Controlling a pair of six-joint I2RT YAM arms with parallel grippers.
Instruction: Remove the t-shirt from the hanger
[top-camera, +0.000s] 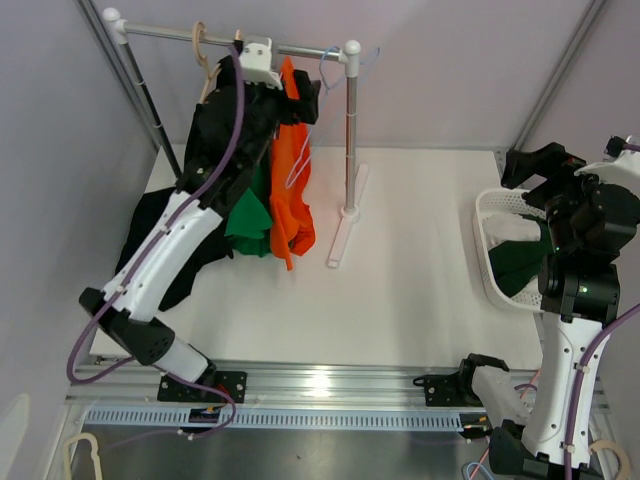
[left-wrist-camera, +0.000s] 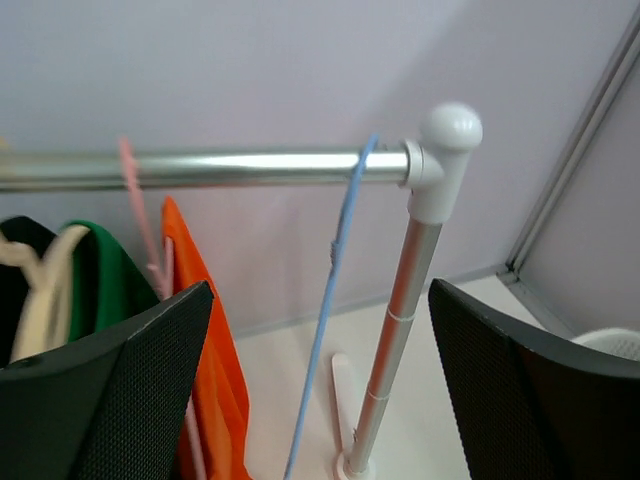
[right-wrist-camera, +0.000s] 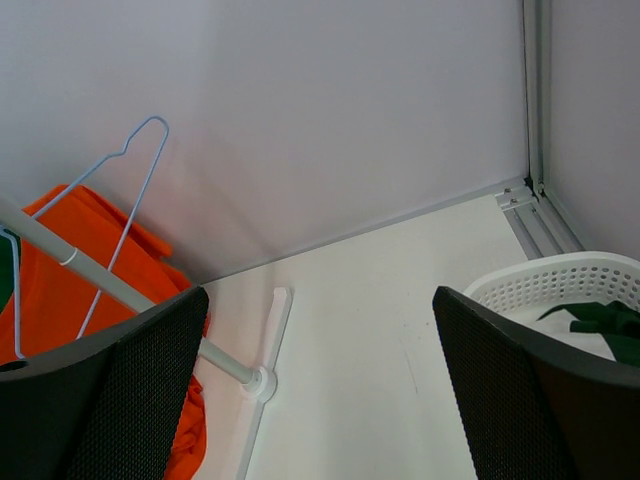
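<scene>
Orange was the t-shirt (top-camera: 291, 200), and it hung from the silver rod (top-camera: 180, 37), just beside a green cloth (top-camera: 250, 215) and a black cloth (top-camera: 215, 130). Most of its hanger was hidden inside it. A pink hanger (left-wrist-camera: 140, 215) poked up at its neck, but I could not tell if the shirt sat on that one. The left arm covered part of the black cloth. The left gripper (left-wrist-camera: 320, 290) was up by the rod, near the shirt, with its jaws spread wide and nothing in them. An empty blue hanger (left-wrist-camera: 335, 260) hung in front of it.

The right gripper (right-wrist-camera: 320, 295) was also wide open and held nothing. The right arm hid part of the white basket (top-camera: 485, 215), and the green bundle (top-camera: 520, 265) in it was hard to make out.

The table (top-camera: 420, 290) was white and flat. The walls (top-camera: 450, 60) were plain and pale.
</scene>
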